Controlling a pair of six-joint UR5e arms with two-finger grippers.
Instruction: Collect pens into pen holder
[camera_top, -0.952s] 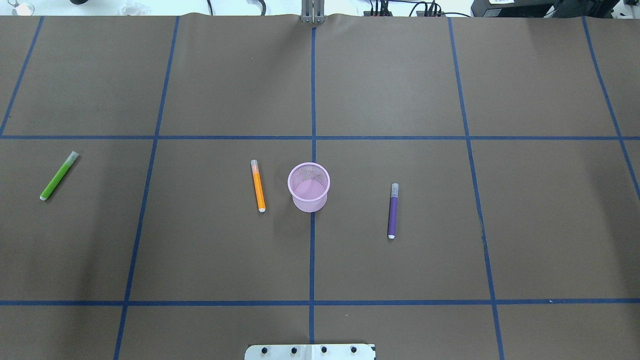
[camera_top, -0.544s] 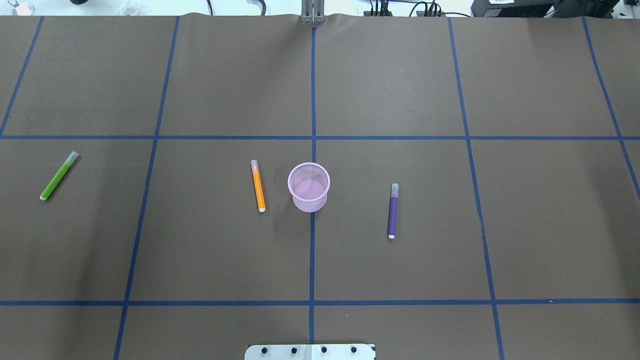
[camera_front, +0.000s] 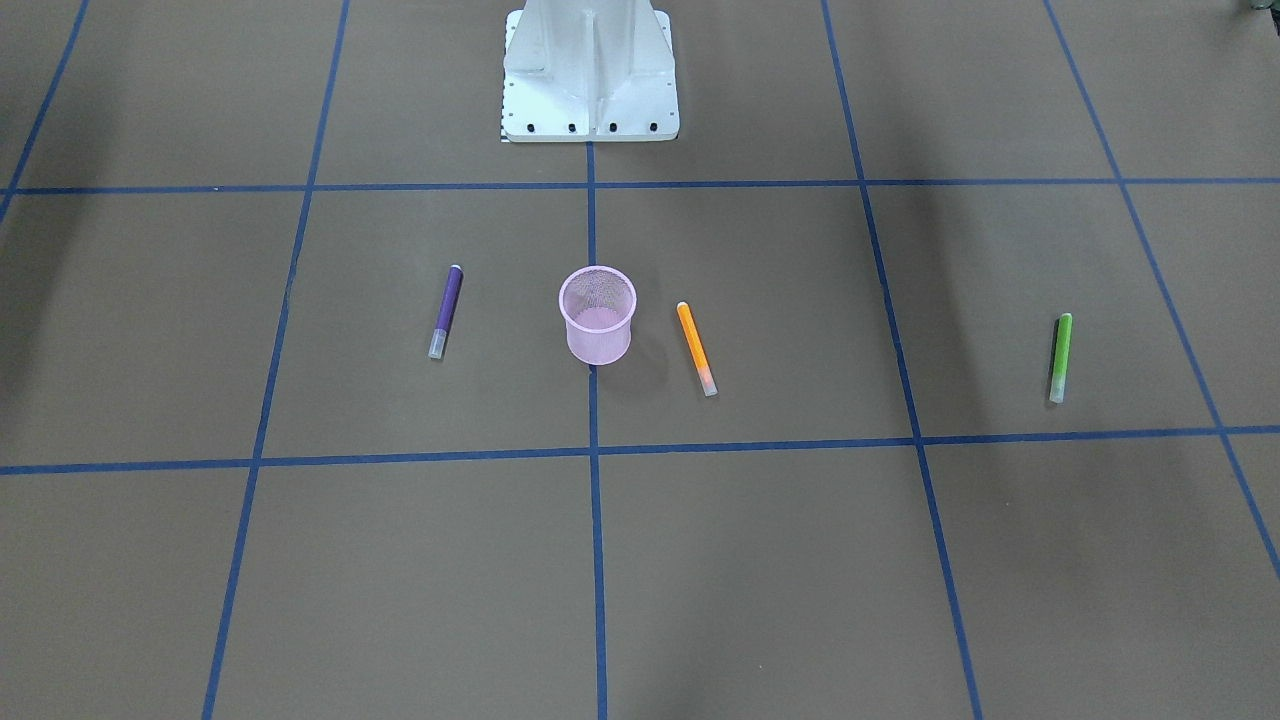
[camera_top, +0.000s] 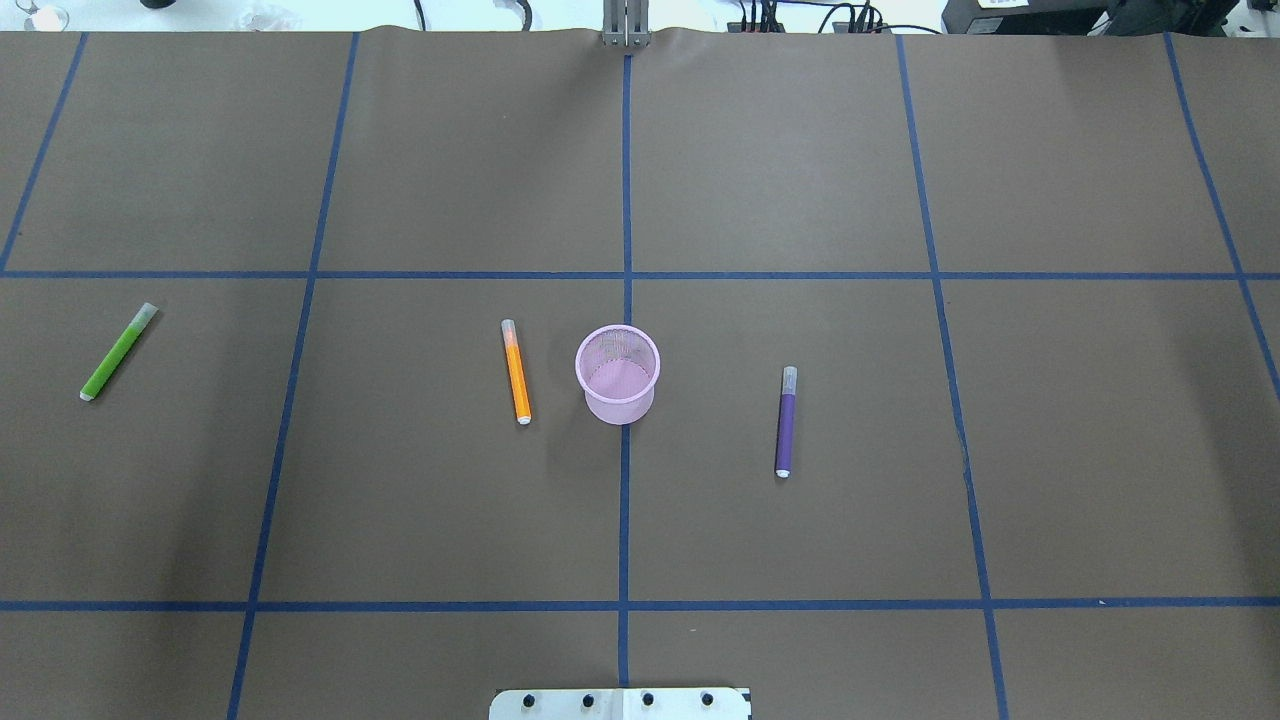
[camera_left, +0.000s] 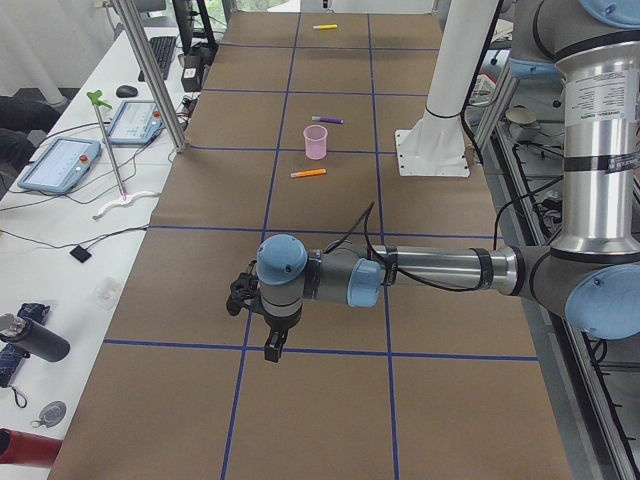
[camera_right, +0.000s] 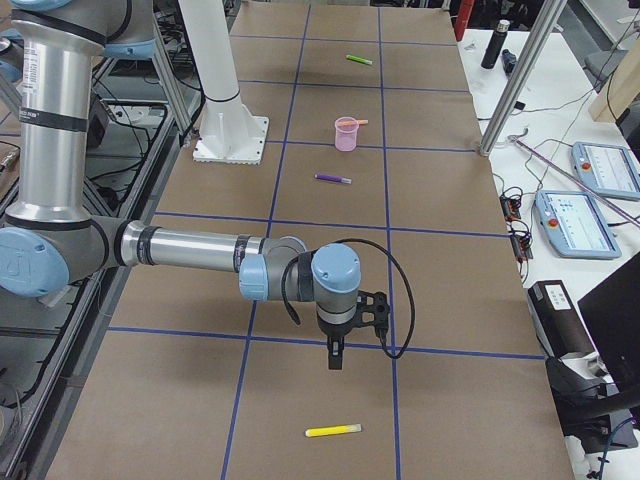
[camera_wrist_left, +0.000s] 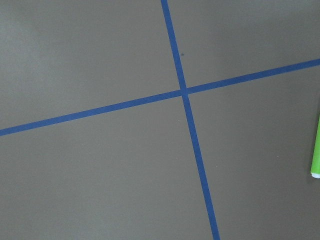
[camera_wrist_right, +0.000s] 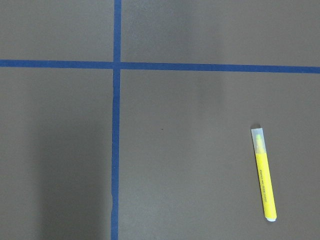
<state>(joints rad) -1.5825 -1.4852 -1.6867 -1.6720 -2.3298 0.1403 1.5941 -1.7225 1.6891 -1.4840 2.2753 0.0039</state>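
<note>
The pink mesh pen holder (camera_top: 618, 373) stands upright and empty at the table's middle. An orange pen (camera_top: 516, 371) lies just to its left and a purple pen (camera_top: 786, 421) to its right. A green pen (camera_top: 118, 352) lies at the far left; its end shows at the right edge of the left wrist view (camera_wrist_left: 315, 155). A yellow-green pen (camera_wrist_right: 264, 172) lies at the far right, outside the overhead view. My left gripper (camera_left: 272, 350) and right gripper (camera_right: 335, 360) hover over the table's two ends. They show only in the side views, so I cannot tell whether they are open or shut.
A white stand (camera_front: 590, 70) stands at the near edge behind the cup. Blue tape lines grid the brown table cover (camera_top: 800, 180). Side benches hold tablets (camera_left: 62, 163), cables and bottles (camera_left: 30, 340).
</note>
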